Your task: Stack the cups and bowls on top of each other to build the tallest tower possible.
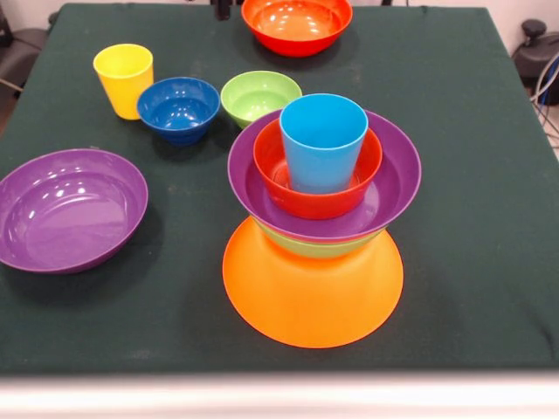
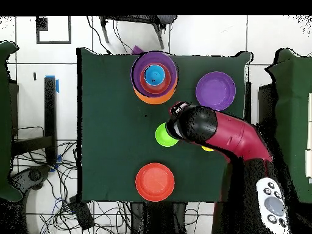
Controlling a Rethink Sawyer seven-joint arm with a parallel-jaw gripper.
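Note:
The tower stands at the front middle: an upturned orange bowl point(image 1: 310, 292) bears a green bowl point(image 1: 316, 248), a purple bowl point(image 1: 395, 179), a red-orange bowl point(image 1: 319, 204) and the light blue cup point(image 1: 323, 140), upright on top. It also shows in the overhead view point(image 2: 155, 77). The yellow cup point(image 1: 124, 78), dark blue bowl point(image 1: 179, 109), second green bowl point(image 1: 259, 96), second purple bowl point(image 1: 70, 209) and second red-orange bowl point(image 1: 297, 24) stand loose and upright. My gripper point(image 1: 224, 7) shows only as a dark tip at the top edge. In the overhead view the arm point(image 2: 195, 125) hides the dark blue bowl.
The dark green table point(image 1: 472, 131) ends close in front of the tower. In the overhead view, cables point(image 2: 55, 177) lie on the floor to the left and a second green table point(image 2: 292, 91) stands to the right.

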